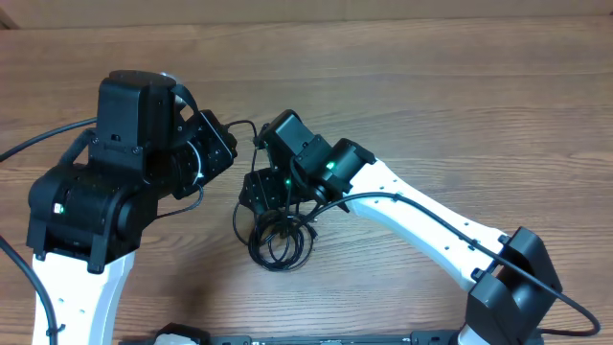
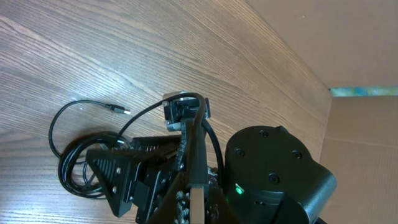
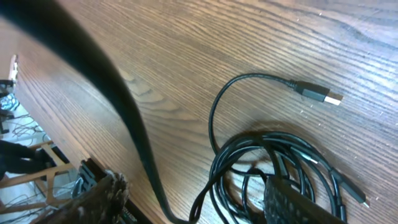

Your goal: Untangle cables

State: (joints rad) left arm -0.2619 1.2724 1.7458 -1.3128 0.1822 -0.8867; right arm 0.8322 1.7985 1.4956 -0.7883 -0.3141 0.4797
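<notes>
The cables (image 1: 280, 240) lie as a bunched black coil on the wood table, just in front of my right gripper (image 1: 261, 192). In the right wrist view the coil (image 3: 280, 155) has one loose end with a USB plug (image 3: 317, 93). My right gripper (image 3: 196, 211) is open, with its fingers well above the coil. My left gripper (image 1: 225, 144) is shut on a cable end near its connector (image 2: 180, 113); its fingertips (image 2: 196, 127) meet there. That strand runs down to the coil (image 2: 81, 165). The USB plug also shows in the left wrist view (image 2: 118, 109).
The right arm (image 1: 431, 220) reaches in from the bottom right, and the left arm's body (image 1: 105, 192) fills the left side. A cardboard wall (image 2: 360, 137) stands past the table edge. A blurred black strand (image 3: 118, 99) crosses close to the right wrist camera.
</notes>
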